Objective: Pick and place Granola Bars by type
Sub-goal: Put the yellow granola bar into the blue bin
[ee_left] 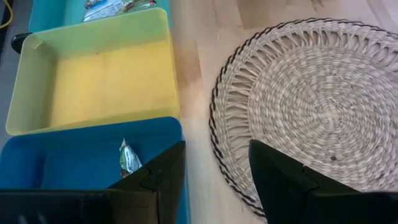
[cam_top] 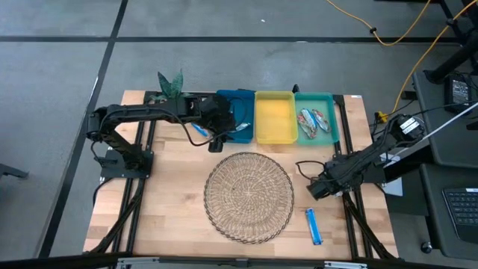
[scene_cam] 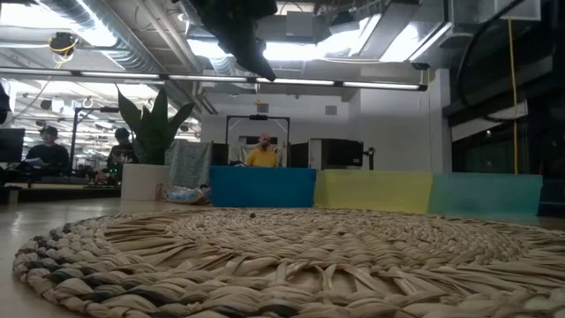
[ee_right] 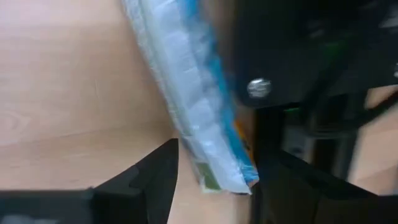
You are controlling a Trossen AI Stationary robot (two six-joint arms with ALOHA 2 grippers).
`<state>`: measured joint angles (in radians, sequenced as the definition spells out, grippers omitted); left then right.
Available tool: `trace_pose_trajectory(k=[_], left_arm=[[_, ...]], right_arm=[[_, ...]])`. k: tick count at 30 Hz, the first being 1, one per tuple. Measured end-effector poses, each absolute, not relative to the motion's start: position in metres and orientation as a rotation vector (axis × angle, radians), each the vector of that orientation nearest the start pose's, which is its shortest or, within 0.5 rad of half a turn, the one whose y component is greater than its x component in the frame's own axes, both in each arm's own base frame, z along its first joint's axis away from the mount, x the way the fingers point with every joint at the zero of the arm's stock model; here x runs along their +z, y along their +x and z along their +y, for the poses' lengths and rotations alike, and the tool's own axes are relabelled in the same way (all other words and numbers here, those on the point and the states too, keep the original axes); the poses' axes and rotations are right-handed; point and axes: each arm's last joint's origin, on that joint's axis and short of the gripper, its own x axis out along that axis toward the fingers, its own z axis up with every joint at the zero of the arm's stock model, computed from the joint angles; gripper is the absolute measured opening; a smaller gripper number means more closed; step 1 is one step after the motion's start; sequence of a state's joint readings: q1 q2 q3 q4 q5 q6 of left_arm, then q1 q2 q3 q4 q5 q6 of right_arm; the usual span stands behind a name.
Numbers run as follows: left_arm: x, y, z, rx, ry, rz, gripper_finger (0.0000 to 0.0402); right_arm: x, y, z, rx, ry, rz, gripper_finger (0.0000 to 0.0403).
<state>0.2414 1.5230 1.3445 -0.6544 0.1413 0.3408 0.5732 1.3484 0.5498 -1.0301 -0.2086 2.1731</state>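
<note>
Bar point(ee_right: 199, 106) between open right gripper point(ee_right: 214, 171) jaws, top cut off; left gripper point(ee_left: 214, 165) open, empty

left gripper point(ee_left: 214, 177) open, right gripper point(ee_right: 214, 180) open

Dark jointed arms, black cables

Bar point(cam_top: 314, 226) right of mat point(cam_top: 249, 196)
</note>
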Motion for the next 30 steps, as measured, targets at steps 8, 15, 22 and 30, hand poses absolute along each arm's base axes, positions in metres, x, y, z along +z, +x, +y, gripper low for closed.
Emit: trace_pose_trajectory(k=[8,15,22,30], left_arm=[[0.311,0.315,0.073,-0.045,0.157,0.824,0.0171],[0.311,0.315,0.073,-0.04,0.146,0.826,0.0171],[0.311,0.315,0.073,-0.04,0.146,0.826,0.0171],[0.311,0.315,0.073,-0.037,0.139,0.827,0.0171]], right_arm=[[0.129,0.123,0.085,-1.448,1.112,1.429,0.0199],[0.129,0.127,0.087,-1.392,1.123,1.401,0.0102],[0.135,0.138,0.094,-1.262,1.146,1.39,0.0045],[0.154,0.158,0.1,-1.141,1.112,1.227,0.0058]])
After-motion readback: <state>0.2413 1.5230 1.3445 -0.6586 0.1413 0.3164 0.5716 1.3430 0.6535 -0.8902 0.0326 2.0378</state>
